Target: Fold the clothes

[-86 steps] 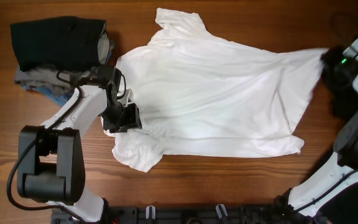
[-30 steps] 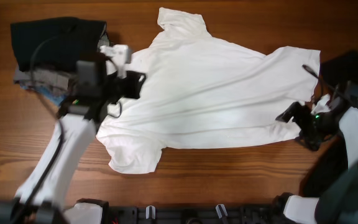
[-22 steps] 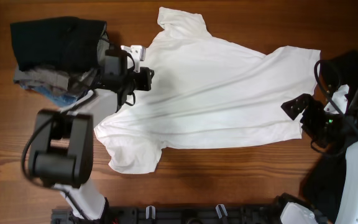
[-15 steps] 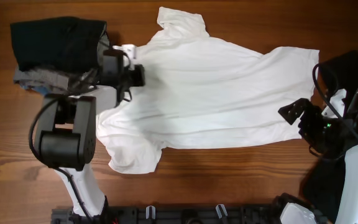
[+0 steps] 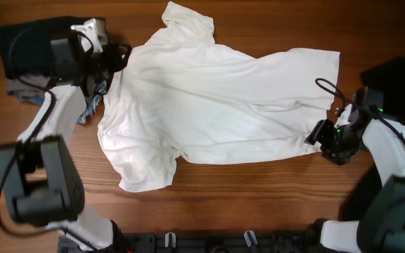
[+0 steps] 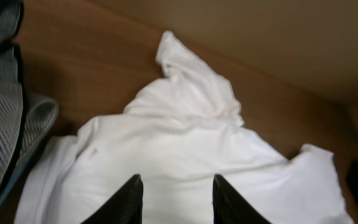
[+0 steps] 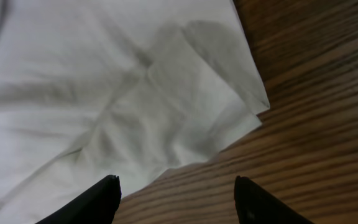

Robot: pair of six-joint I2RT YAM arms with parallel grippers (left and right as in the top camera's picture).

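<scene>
The white T-shirt (image 5: 209,91) lies spread and wrinkled across the table, collar at the left, one sleeve at the front left. My left gripper (image 5: 118,56) hovers over its left shoulder; in the left wrist view the left gripper (image 6: 178,177) is open, with only white shirt (image 6: 185,143) showing between the fingers. My right gripper (image 5: 317,137) sits at the shirt's lower right hem corner (image 7: 229,118). In the right wrist view the right gripper (image 7: 176,178) is open over bare wood just short of that corner. A pile of folded black, grey and denim clothes (image 5: 30,49) lies at the back left.
A black garment (image 5: 396,74) lies at the right edge behind the right arm. The folded pile's grey edge (image 6: 2,93) is close to the left gripper's left side. The rail along the table's front edge (image 5: 209,242) runs below the shirt.
The shirt has slid left and bunched a little. My left gripper drew up and left toward the pile and narrowed slightly. My right gripper moved in to the hem corner with wider jaws.
</scene>
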